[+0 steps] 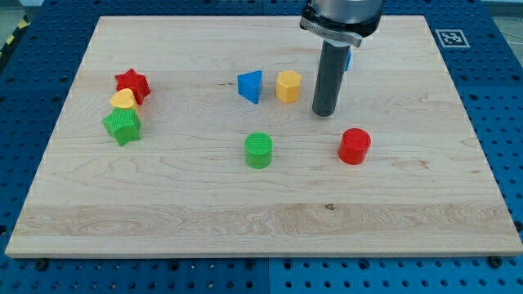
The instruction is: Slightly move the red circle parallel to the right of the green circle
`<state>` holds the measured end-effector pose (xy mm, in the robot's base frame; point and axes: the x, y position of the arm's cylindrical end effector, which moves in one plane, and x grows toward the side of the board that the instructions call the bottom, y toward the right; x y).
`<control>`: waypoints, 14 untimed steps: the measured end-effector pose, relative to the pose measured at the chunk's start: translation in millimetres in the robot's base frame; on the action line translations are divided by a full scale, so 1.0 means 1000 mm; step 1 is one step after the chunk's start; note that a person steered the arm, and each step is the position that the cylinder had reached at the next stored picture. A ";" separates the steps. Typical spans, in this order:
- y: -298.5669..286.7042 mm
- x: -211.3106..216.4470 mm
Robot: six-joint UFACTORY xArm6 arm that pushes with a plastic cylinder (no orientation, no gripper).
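The red circle (355, 146) is a short red cylinder on the wooden board, right of centre. The green circle (258, 150) is a short green cylinder to its left, at almost the same height in the view, a little lower. The dark rod comes down from the view's top, and my tip (325, 112) rests on the board above and slightly left of the red circle, with a small gap between them. The tip is just right of the yellow hexagon (288, 86).
A blue triangle (250, 86) sits left of the yellow hexagon. At the view's left, a red star (131, 83), a yellow block (123, 100) and a green star (122, 126) are clustered. A blue block (348, 59) is partly hidden behind the rod. The board's right edge (474, 147) is well away.
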<state>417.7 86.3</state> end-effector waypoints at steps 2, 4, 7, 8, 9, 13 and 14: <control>0.000 0.003; 0.000 0.037; 0.000 0.047; 0.000 0.065; 0.000 0.067; 0.000 0.085; 0.000 0.090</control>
<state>508.1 86.0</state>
